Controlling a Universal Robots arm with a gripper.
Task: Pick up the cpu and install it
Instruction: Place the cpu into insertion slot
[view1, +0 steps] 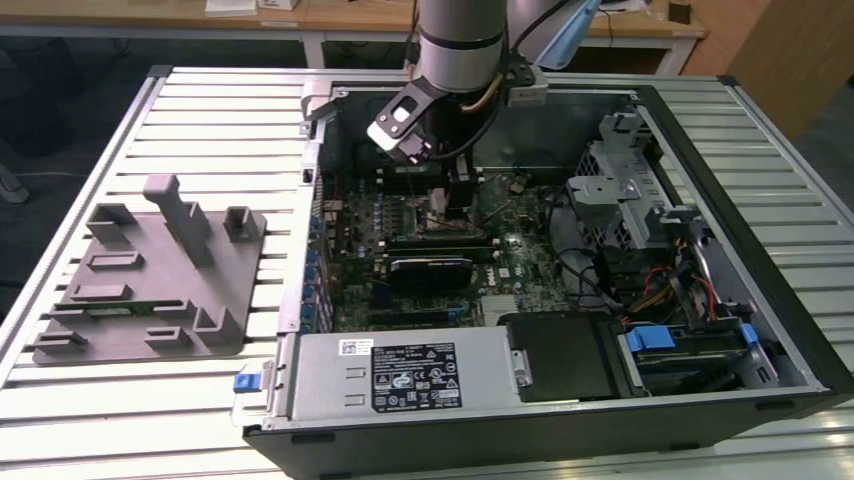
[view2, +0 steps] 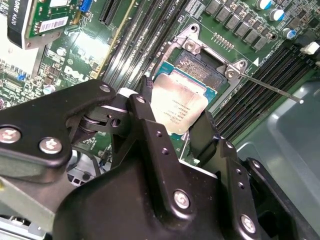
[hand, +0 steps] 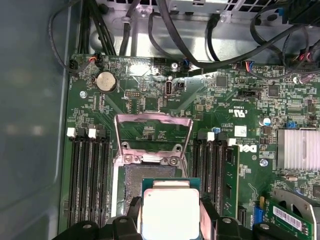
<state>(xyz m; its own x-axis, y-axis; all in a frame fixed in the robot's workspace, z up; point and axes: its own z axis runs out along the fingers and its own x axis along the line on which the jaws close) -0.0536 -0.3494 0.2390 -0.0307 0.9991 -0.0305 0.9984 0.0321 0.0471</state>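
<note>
Reaching down into the open computer case (view1: 534, 440) in the exterior view, I am hanging my claw (view1: 449, 200) low over the green motherboard (view1: 414, 270), toward the far part of the board. The case is lying on its side on the slatted desk (view1: 214, 110). A grey tray (view1: 147, 290) with upright posts is sitting on the desk at the exterior view's left, well apart from my arm.

In the second wrist view, I am gripping the cpu (view2: 180, 102) between my two black fingers (view2: 150, 125), one pressing on each opposite edge, so the claw (view2: 175, 107) is clenched on the chip. The cpu's shiny top is facing the camera, and the chip is overlapping the edge of the open socket (view2: 200, 67). I cannot tell whether it is touching the socket. The socket's thin lever (view2: 270, 86) is sticking out to the side, away from the frame.

In the first wrist view, the cpu (hand: 170, 212) is sitting between my fingertips (hand: 131, 222), partly covering the socket (hand: 147, 182). The metal bracket (hand: 153, 125) is standing swung open beyond the socket, and rows of memory slots (hand: 85, 175) are running along both sides. A round coin battery (hand: 106, 81) is lying farther out on the board.
</note>
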